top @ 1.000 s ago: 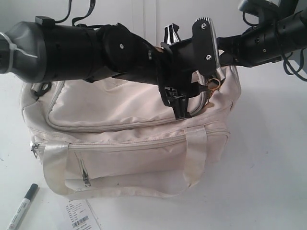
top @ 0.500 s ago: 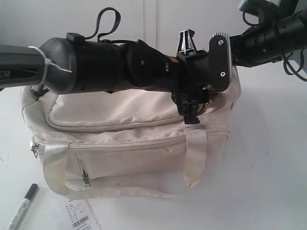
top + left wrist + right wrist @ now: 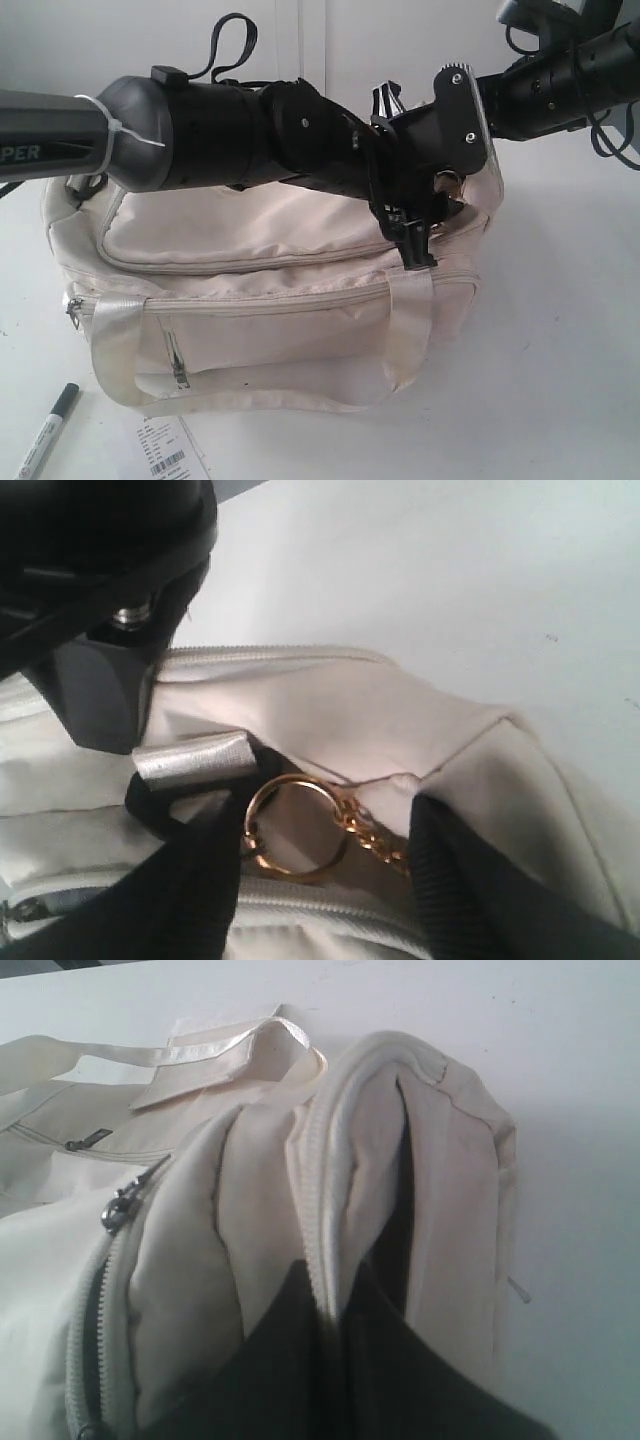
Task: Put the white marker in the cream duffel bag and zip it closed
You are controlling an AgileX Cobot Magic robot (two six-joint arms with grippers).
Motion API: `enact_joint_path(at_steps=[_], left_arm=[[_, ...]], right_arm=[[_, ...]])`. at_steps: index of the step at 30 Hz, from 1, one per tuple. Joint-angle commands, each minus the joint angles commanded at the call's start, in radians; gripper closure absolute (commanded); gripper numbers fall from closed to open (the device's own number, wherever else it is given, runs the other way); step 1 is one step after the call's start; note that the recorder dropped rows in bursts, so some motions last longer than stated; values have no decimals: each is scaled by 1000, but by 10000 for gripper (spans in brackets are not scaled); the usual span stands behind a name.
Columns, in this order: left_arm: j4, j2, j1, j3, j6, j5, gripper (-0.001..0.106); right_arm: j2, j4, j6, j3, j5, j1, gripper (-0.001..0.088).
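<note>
the soft cream duffel bag slumps mid-frame on the smooth white table. the slim white marker lies in the lower left corner, dark cap pointing up the frame, well apart from the bag. we see the left gripper spread wide, a shiny gold ring lying ungripped between its ribbed black fingers. the right gripper is pinched tight on a fold of the bag's zipper edge.
</note>
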Motion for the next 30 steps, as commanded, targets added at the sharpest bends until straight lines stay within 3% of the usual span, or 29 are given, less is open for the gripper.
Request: enact_joint_path(at_steps=[13, 15, 20, 30], left_arm=[[0, 46, 0, 0, -14, -142, 496], [0, 48, 0, 0, -4, -137, 572], [4, 48, 2, 0, 98, -137, 1020], [5, -13, 3, 0, 97, -127, 1053]], right_arm=[[0, 0, 21, 0, 0, 0, 868], [0, 0, 23, 0, 0, 0, 868], [0, 0, 23, 0, 0, 0, 868], [0, 0, 23, 0, 0, 0, 868]])
